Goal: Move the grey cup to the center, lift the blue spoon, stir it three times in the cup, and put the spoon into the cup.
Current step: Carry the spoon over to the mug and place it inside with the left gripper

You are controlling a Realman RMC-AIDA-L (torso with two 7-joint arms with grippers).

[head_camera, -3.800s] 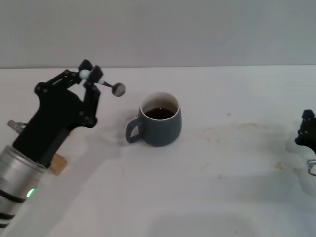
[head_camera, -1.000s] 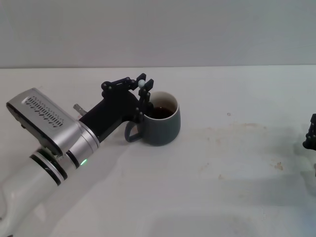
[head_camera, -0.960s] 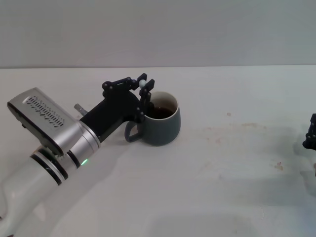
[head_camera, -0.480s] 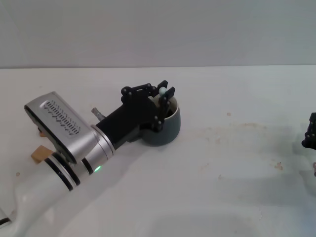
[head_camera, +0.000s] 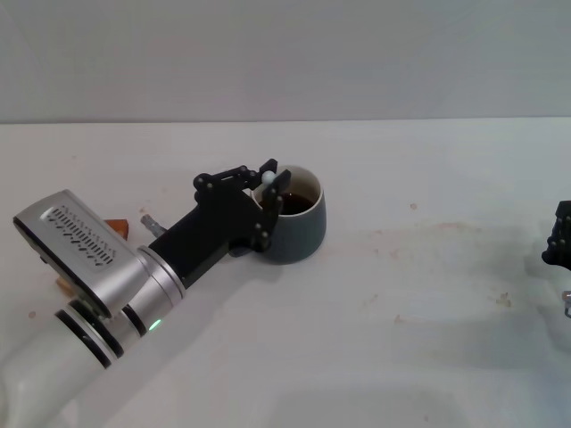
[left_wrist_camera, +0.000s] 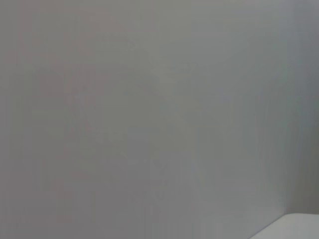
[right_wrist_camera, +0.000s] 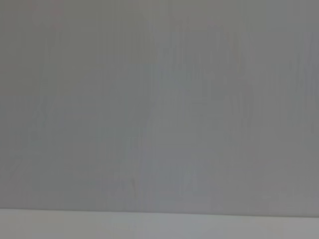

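One arm is doing all the work here: the left gripper [head_camera: 270, 187] sits right at the near-left rim of the grey cup [head_camera: 299, 223], fingers clamped on the pale tip of the blue spoon [head_camera: 268, 178]. Only that light knob of the handle shows, poking up between the fingertips just over the rim; the rest of the spoon runs down out of sight behind the gripper, so whether the bowl is in the dark liquid can't be made out. The gripper body covers the cup's left side, handle included.

The cup stands upright around the middle of the white table [head_camera: 401, 357], a bit toward the robot's left, with dark liquid visible inside the white interior.

Over by the left arm's silver wrist section, a small wooden block [head_camera: 114, 226] peeks out on the table, and another bit of wood [head_camera: 62, 286] shows at its lower edge.

The right gripper [head_camera: 558, 245] is parked at the far right edge of the head view, well apart from the cup; its fingers can't be read. Both wrist views show only blank grey wall and a sliver of table.
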